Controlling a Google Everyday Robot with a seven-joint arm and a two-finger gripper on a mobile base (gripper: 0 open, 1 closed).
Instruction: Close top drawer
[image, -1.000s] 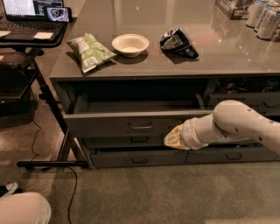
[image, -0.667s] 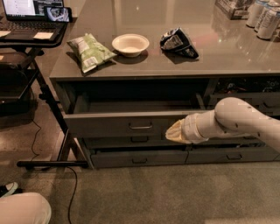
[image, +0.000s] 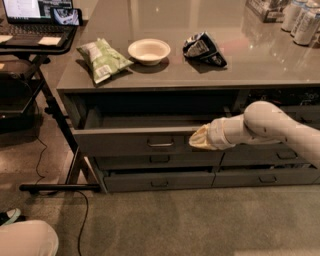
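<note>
The top drawer (image: 125, 141) is a wide dark-grey drawer under the counter's left half. It stands pulled out, its plain grey interior (image: 145, 121) showing, with a small metal loop handle (image: 161, 143) at the centre of its flat front. My gripper (image: 197, 139) comes in from the right on a white arm (image: 265, 125). Its yellowish tip rests against the right end of the drawer front, just right of the handle.
On the counter (image: 260, 60) lie a green chip bag (image: 102, 59), a white bowl (image: 149, 51), a dark chip bag (image: 204, 48) and cans (image: 300, 20) at the far right. Shallower drawers (image: 160, 180) sit below. A laptop stand (image: 35, 45) is at left.
My gripper has moved forward to the drawer front. The drawer looks unmoved.
</note>
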